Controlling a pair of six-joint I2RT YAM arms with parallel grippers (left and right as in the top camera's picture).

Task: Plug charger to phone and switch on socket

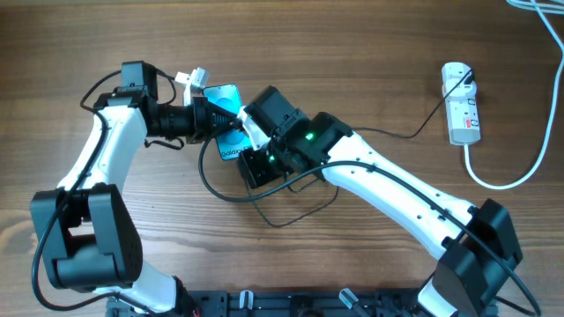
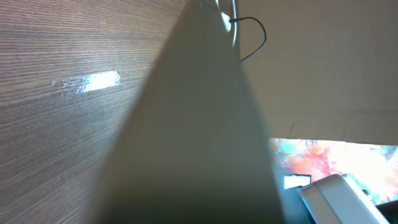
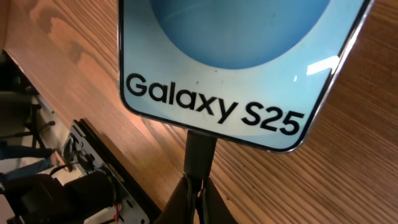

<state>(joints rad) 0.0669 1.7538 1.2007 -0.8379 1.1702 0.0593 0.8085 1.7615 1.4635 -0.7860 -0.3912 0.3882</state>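
Right gripper (image 3: pixel 199 190) is closed on the charger (image 3: pixel 200 155) at its rigid connector; the cable is likely limp. Left gripper (image 1: pixel 207 114) clamps the slippery phone (image 3: pixel 249 62).

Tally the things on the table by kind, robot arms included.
Phone: 1
Power strip: 1
Cables: 2 (black charger cable, white cable)
Robot arms: 2 (left arm, right arm)
Total: 6
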